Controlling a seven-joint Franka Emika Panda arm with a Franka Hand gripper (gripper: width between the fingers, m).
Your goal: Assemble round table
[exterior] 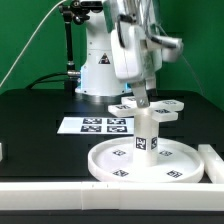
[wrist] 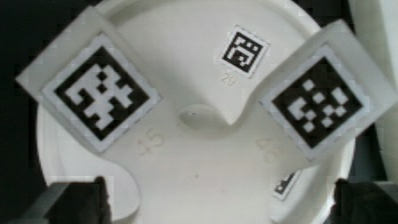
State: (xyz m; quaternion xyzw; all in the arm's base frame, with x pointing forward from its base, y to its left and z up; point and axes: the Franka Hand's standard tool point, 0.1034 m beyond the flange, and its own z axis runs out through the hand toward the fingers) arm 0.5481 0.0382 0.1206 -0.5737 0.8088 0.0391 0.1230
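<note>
Exterior view: gripper [exterior: 143,100] releases leg [exterior: 145,130] upright over disc [exterior: 110,165].

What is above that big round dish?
In the exterior view, the cross-shaped foot piece is at the top of the leg, between the gripper's open fingers above the round disc.

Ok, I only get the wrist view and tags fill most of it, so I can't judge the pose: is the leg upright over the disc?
Observer: Yes, the leg stands upright over the middle of the round disc, with the gripper opening at its top end. I cannot tell if it is seated.
Operator: Where is the foot piece?
Observer: The cross-shaped foot piece is at the top of the leg, partly hidden by the arm.
Operator: Anything else close by?
Observer: The marker board lies behind the disc toward the exterior view's left, and the border wall runs along the disc's near side.
</note>
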